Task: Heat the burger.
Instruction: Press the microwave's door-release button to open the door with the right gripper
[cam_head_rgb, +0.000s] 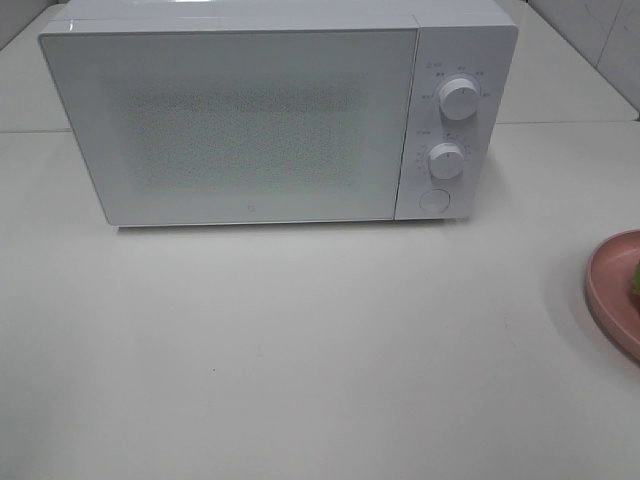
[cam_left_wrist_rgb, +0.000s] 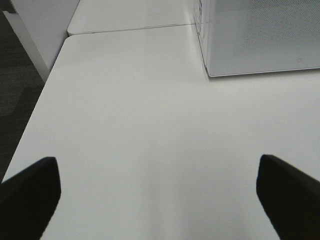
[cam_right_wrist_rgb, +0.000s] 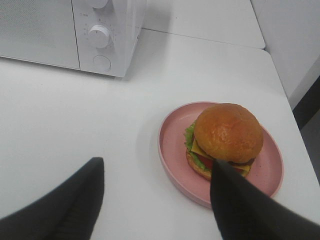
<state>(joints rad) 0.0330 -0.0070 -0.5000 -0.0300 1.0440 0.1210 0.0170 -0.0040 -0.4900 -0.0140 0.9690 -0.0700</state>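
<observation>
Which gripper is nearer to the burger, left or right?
Right. The right gripper is close beside the burger on the pink plate; the left gripper is over the table by the opposite end of the microwave.

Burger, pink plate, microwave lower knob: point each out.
burger (cam_right_wrist_rgb: 228, 132): right wrist view, top of the bun.
pink plate (cam_right_wrist_rgb: 171, 152): right wrist view, bare surface beside the burger.
microwave lower knob (cam_head_rgb: 446, 160): exterior high view, centre of the knob face.

From above, the high camera faces the microwave (cam_head_rgb: 240, 120) front; the left wrist camera, low, shares its left corner, the right one its dials (cam_right_wrist_rgb: 99, 36) and the burger (cam_right_wrist_rgb: 227, 132).
</observation>
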